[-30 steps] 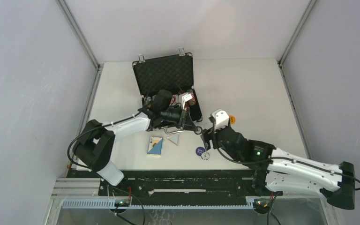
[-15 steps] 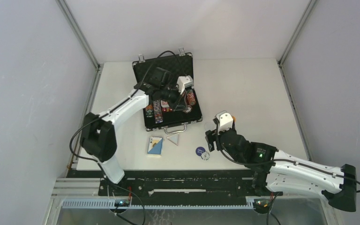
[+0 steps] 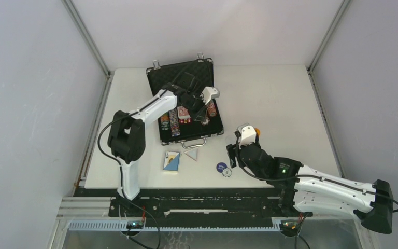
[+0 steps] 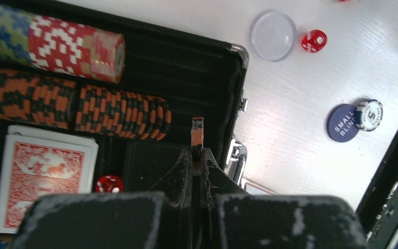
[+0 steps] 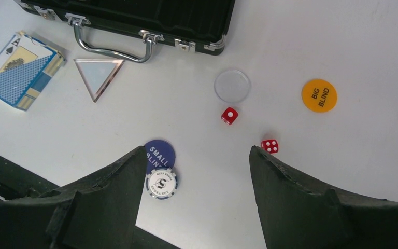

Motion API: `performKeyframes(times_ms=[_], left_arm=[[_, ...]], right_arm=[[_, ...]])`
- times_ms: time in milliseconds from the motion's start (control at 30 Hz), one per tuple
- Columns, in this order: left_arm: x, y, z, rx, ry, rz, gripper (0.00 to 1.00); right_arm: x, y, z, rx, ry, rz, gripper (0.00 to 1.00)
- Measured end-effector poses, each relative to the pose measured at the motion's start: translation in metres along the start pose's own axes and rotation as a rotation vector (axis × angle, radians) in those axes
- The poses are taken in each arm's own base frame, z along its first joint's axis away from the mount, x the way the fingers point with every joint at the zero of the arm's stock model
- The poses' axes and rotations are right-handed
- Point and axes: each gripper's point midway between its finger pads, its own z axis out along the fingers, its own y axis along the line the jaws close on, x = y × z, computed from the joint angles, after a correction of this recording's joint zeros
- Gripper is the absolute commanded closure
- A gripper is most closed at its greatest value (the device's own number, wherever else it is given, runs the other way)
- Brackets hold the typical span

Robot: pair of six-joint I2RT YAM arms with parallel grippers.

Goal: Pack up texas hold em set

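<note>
The white table [image 3: 280, 93] sits between grey walls. The black briefcase [image 3: 173, 78] lies open at the back. The left arm has swung from the front of the case to right over it. Its left gripper [image 4: 197, 155] is pinched tight on what looks like an orange chip [image 4: 197, 129], so one more piece is about to go in by the chip rows [image 4: 72, 98]. The right gripper [image 5: 197, 155] hangs spread wide, holding nothing. The blue deck [image 5: 20, 78], round discs [image 5: 318, 95] and red dice [image 5: 229, 115] wait on the table.

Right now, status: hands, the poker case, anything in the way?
Left hand shut over the open briefcase. Right hand open, empty, above red dice. Blue deck, Big Blind button outside it.
</note>
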Motion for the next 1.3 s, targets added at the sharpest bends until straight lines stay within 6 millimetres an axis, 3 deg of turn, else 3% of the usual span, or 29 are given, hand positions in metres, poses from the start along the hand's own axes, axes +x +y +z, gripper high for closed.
performKeyframes(times_ms=[167,533,733,1300], left_arm=[[-0.010,0.010,0.004,-0.011,-0.001,0.019,1.00],[0.018,0.010,0.021,0.022,0.092,-0.016,1.00],[0.021,0.010,0.024,0.035,0.109,-0.027,1.00],[0.011,0.035,0.032,-0.045,0.152,-0.029,1.00]], right_arm=[[0.010,-0.004,0.003,0.015,0.017,-0.005,0.20],[0.010,-0.009,0.006,0.031,0.022,0.011,0.20],[0.011,-0.007,0.008,0.024,0.027,0.012,0.20],[0.009,-0.005,0.006,0.001,0.024,0.022,0.20]])
